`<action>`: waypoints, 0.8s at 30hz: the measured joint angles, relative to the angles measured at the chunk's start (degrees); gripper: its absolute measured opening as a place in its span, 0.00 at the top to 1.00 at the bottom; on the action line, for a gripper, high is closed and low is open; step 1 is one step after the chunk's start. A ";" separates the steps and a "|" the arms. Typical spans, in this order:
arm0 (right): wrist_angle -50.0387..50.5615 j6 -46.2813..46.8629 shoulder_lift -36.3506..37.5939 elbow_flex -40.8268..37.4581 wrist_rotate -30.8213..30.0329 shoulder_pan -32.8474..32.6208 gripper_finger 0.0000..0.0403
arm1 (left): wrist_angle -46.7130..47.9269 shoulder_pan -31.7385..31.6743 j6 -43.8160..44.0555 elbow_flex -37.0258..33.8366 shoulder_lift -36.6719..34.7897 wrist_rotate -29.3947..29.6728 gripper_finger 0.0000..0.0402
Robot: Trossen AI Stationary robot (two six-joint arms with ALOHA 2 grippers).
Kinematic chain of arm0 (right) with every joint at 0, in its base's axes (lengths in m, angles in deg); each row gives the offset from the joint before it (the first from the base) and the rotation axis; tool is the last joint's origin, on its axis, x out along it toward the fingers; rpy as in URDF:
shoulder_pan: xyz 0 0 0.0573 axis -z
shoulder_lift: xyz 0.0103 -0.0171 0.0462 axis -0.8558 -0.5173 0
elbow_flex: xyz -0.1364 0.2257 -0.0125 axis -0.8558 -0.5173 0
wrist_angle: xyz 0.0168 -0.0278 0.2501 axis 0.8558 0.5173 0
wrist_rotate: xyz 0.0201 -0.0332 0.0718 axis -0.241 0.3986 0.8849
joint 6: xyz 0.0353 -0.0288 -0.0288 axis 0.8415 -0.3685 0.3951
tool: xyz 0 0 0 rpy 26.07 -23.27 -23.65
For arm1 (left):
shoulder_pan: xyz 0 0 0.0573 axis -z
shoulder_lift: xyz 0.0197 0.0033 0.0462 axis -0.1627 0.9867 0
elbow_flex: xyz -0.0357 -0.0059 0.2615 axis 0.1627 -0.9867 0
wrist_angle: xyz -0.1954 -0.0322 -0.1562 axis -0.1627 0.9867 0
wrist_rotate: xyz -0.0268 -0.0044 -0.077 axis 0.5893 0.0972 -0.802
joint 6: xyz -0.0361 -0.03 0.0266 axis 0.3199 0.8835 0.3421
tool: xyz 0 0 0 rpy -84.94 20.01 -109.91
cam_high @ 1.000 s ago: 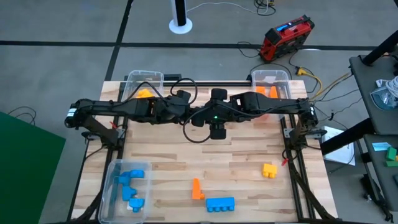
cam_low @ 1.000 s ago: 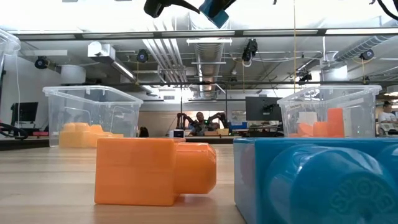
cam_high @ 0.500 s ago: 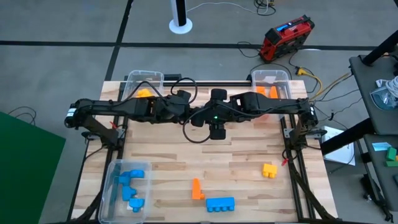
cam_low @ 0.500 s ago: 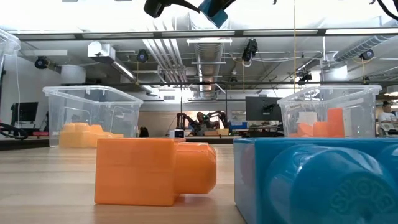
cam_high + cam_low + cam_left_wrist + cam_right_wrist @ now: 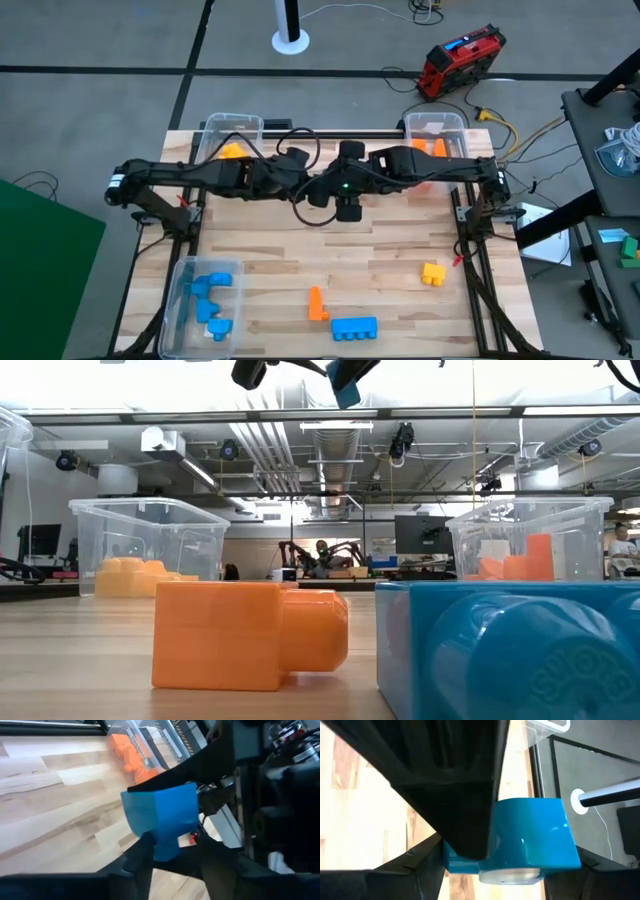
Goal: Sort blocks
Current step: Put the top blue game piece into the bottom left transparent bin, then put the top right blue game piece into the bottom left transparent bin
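- Right gripper [image 5: 342,192], high view: it meets the left gripper [image 5: 316,190] nose to nose above the middle of the table [image 5: 330,250]. The block between them is hidden here. The bin with blue blocks [image 5: 181,300] sits at the near edge on the left arm's side, so the left arm is judged the nearer carrier.
- Low view: the held blue block [image 5: 345,382] hangs high above the table, well clear of the loose orange block [image 5: 250,635] lying on it.
- Left wrist view: the held blue block [image 5: 162,817] sits directly ahead of the left gripper [image 5: 175,857], stud end toward it. Whether this gripper has clamped on it cannot be told. The right arm's dark fingers bracket the block from the far side.
- Right wrist view: the right gripper [image 5: 510,870] is clenched on the held blue block [image 5: 530,835], one finger at each flank. The left arm covers part of the block.
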State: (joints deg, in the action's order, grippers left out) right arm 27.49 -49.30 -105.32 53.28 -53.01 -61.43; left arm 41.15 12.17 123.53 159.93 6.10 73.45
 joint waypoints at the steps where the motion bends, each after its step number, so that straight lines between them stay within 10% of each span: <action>1: 0.02 0.13 0.00 0.00 -0.01 0.02 0.35 | 0.09 0.00 -0.42 -0.02 0.04 0.04 0.70; 14: -0.70 1.65 0.00 0.00 0.00 0.00 0.27 | 0.33 0.00 -0.91 -0.04 -0.74 -0.94 0.97; 24: -0.18 1.09 0.00 -0.13 0.00 0.00 0.46 | 0.45 0.00 -0.91 -0.04 -0.74 -0.51 1.00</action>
State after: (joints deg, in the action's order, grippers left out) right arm 27.31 -48.21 -105.32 53.15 -53.01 -61.44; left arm 41.61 12.17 122.62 159.89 5.35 72.94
